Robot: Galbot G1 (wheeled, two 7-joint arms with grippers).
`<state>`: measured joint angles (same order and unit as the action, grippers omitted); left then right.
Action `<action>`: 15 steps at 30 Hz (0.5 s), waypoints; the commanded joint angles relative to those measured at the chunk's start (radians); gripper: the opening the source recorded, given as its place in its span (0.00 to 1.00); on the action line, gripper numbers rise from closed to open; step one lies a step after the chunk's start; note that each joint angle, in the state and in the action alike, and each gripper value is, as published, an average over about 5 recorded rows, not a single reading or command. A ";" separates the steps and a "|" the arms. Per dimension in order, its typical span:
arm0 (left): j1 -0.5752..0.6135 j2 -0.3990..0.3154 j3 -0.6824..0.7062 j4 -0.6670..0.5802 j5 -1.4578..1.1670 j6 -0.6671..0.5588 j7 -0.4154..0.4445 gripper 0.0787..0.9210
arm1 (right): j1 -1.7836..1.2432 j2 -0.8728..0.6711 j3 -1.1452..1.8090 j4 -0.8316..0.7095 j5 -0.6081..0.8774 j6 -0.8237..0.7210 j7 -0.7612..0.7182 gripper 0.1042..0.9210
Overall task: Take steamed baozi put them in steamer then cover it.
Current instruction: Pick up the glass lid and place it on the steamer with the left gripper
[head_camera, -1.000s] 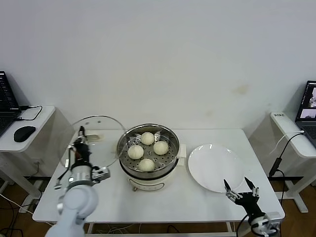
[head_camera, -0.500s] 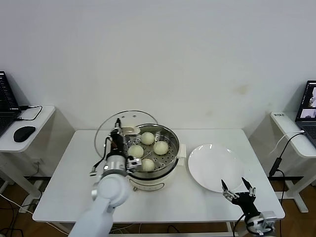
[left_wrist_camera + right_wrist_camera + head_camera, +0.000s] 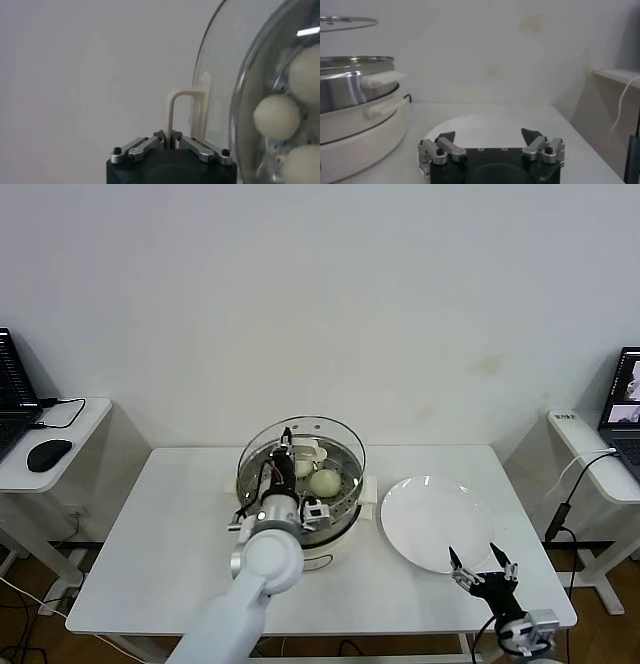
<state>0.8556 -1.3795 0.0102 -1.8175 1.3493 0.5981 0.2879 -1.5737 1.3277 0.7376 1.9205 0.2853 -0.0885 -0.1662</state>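
Left hand (image 3: 287, 446) holds cover (image 3: 303, 446) over steamer (image 3: 345, 502).

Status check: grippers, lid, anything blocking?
Left gripper shut on cover handle, cover hovering above steamer. Baozi inside. Right gripper open, idle near white plate. Nothing blocking.

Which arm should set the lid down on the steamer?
Left. The left gripper is shut on the glass lid's handle, holding the lid over the steamer. The right gripper is open beside the white plate.

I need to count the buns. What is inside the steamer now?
Inside the steamer four buns sit on the tray. The left gripper, shut on the lid handle, holds the lid above it. The arm hides some buns in the head view.
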 commanded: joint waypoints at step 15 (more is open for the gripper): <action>-0.003 -0.018 0.026 0.086 0.075 0.005 0.033 0.08 | 0.018 -0.001 -0.012 -0.021 -0.005 0.000 -0.003 0.88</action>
<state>0.8525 -1.3909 0.0270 -1.7489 1.4027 0.6010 0.3086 -1.5588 1.3274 0.7263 1.9024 0.2816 -0.0888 -0.1690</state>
